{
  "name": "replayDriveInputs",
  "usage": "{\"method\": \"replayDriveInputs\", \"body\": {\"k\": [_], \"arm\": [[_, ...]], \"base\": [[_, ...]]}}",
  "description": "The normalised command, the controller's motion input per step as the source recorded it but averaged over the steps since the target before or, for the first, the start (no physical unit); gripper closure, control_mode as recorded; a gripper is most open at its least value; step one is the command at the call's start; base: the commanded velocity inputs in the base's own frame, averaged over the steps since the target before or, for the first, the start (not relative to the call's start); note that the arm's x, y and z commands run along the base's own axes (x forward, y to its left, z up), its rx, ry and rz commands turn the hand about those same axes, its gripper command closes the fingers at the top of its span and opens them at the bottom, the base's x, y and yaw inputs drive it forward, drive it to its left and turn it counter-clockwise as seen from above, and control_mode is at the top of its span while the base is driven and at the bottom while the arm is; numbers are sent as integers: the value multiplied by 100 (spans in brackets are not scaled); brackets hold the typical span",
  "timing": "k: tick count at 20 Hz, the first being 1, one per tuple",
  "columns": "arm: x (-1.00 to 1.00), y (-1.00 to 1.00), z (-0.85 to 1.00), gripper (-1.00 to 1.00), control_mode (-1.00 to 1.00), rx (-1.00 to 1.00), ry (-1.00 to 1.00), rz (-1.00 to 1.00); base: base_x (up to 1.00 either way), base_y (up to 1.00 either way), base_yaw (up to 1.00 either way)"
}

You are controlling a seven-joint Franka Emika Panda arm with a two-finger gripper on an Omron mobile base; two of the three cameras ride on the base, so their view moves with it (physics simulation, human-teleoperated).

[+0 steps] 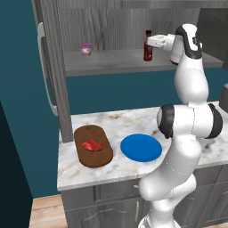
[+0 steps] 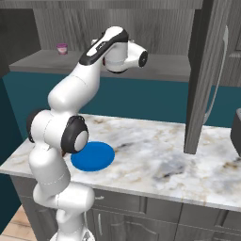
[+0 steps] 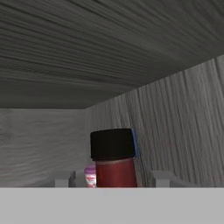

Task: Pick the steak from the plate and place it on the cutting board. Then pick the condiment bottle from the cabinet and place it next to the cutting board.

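two things stand on the cabinet shelf: the condiment bottle toward its right end, a pink-lidded cup toward its left. the gripper is at the bottle's neck, jaws either side of it; whether they grip, i cannot tell. the steak lies mid cutting board, near the counter's left edge, beside the plate.

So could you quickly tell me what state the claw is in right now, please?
Claw: around the bottle on the cabinet shelf; whether it has closed on it cannot be told.
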Motion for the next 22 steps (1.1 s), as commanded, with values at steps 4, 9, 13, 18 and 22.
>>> {"method": "replayDriveInputs", "body": {"k": [4,9,13,18,22], "arm": [[0,0,0,100,-100,0,0,0],[0,0,0,100,-100,0,0,0],[0,0,0,100,-100,0,1,0],[-4,0,0,100,-100,0,0,0],[-19,0,1,100,-100,0,0,0]], "base": [[0,0,0],[0,0,0],[0,0,0],[0,0,0],[0,0,0]]}}
